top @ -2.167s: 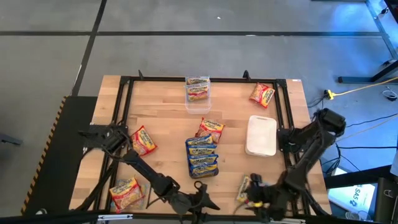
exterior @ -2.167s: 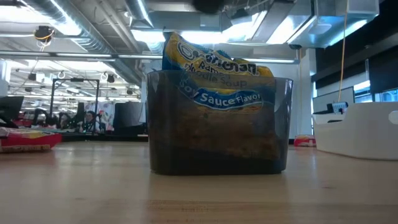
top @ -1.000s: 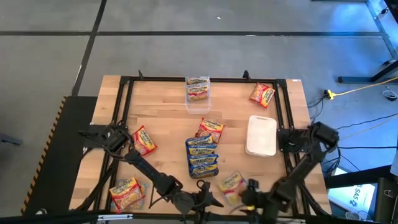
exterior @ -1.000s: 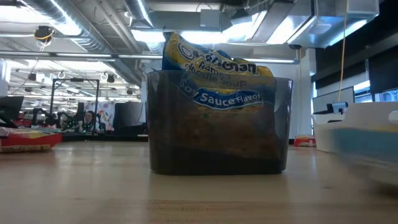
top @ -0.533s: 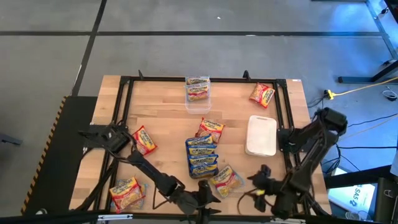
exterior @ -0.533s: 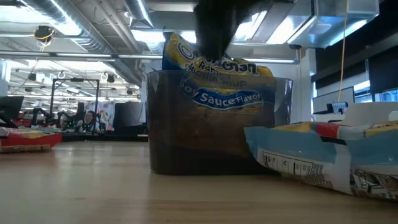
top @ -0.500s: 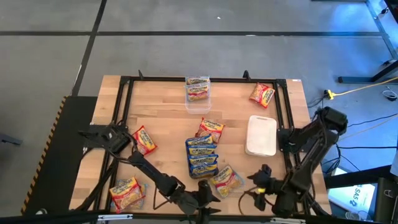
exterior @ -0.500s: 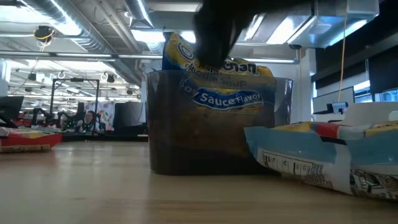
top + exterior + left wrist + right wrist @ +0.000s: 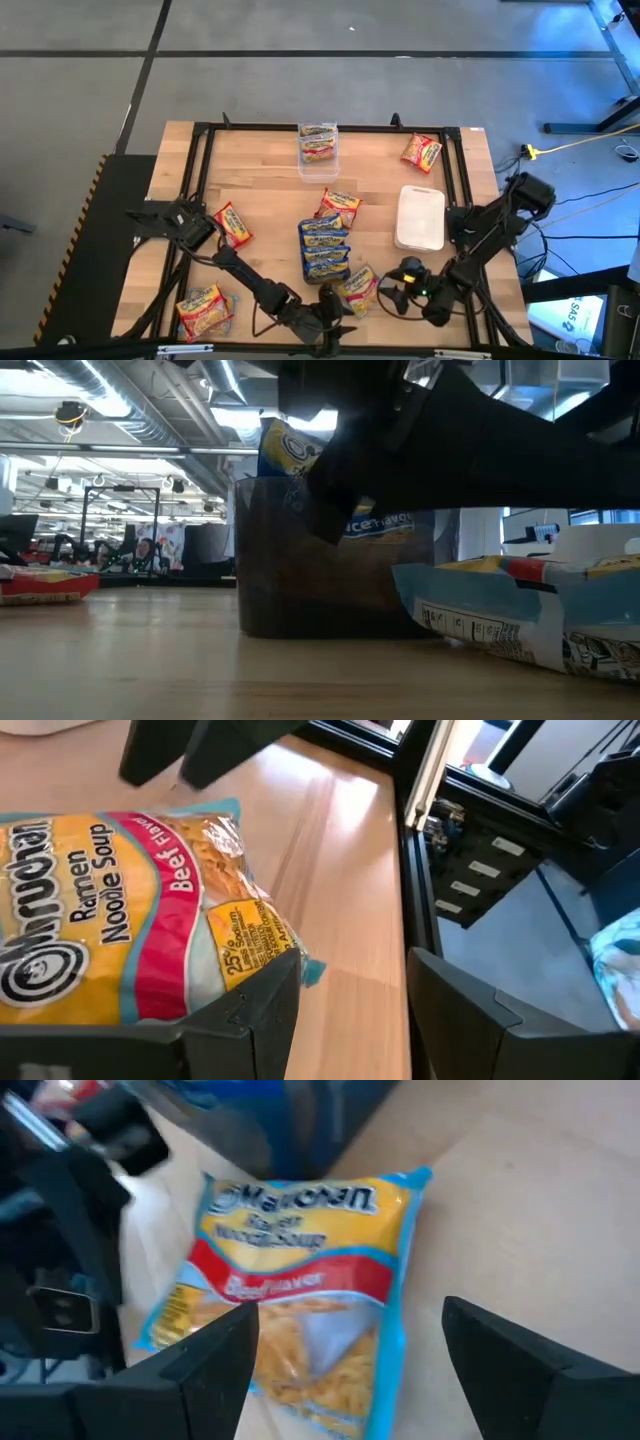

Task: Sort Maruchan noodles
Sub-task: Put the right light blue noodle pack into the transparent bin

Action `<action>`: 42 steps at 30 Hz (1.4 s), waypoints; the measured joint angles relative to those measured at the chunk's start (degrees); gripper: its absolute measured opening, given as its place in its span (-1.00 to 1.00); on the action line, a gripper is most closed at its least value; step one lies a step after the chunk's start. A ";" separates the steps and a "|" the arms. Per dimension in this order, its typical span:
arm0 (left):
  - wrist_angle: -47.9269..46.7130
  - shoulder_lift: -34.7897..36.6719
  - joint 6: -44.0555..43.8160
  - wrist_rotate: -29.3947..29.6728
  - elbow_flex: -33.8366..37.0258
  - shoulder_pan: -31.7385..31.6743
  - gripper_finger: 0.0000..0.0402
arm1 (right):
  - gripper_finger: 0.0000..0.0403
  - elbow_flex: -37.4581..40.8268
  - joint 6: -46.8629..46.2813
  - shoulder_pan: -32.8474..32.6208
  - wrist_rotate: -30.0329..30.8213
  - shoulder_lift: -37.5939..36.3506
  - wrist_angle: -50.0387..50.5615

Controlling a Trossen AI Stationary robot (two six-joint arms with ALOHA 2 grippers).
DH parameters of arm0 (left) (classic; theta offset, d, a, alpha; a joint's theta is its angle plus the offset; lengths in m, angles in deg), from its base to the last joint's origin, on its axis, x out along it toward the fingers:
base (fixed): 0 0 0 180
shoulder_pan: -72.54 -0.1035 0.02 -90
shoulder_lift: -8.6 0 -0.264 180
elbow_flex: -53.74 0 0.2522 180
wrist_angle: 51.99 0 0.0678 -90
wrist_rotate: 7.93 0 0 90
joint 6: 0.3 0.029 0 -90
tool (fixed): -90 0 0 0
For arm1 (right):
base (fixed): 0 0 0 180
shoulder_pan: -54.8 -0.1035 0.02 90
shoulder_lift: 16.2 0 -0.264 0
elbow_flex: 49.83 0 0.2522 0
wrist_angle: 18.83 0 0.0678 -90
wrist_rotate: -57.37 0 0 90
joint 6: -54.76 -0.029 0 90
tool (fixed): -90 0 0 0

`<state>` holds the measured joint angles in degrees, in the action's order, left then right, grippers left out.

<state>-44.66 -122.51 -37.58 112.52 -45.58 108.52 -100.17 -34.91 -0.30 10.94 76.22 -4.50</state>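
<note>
A Maruchan noodles packet with a red band (image 9: 358, 287) lies flat on the wood near the table's front edge, also seen as a packet (image 9: 520, 622) in the low view. My left gripper (image 9: 338, 310) stands open at its near left side; in its wrist view the gripper (image 9: 352, 970) has the packet (image 9: 110, 910) ahead of one finger. My right gripper (image 9: 392, 294) stands open just right of it; from that wrist the gripper (image 9: 350, 1315) looks onto the packet (image 9: 300, 1300), fingers wide on either side. My left gripper has one finger (image 9: 250, 1010) standing at the packet's near corner (image 9: 270, 945); I cannot tell whether it touches. My right gripper touches nothing.
A clear tub (image 9: 318, 150) with packets stands at the far middle. A stack of blue-banded packets (image 9: 325, 250) and a red one (image 9: 340, 207) lie at the centre, beside a white tray (image 9: 420, 217). Loose packets lie at left (image 9: 230, 225), front left (image 9: 205, 310) and far right (image 9: 421, 150).
The red-banded packet has left my right gripper, moved a little toward the table's left and settled flat on the wood. My right gripper drew back toward the right edge, rolled, then came back toward the packet. My left gripper has sunk toward the packet and tipped downward.
</note>
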 joint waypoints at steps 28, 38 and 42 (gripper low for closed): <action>-5.96 0.00 -4.19 -2.01 0.00 0.98 -0.11 | 0.45 -0.17 -2.44 3.40 -12.76 0.25 -1.27; -11.81 0.00 -4.21 -1.85 0.00 -0.99 -0.11 | 0.45 -0.22 2.29 6.49 -13.65 5.96 -11.95; -12.25 -0.52 -4.17 -2.26 0.00 -1.12 -0.11 | 0.45 -0.13 4.58 6.44 -14.43 6.52 -16.17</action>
<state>-56.91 -123.03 -41.75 110.26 -45.58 107.39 -100.30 -30.33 6.14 -3.50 82.75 -20.66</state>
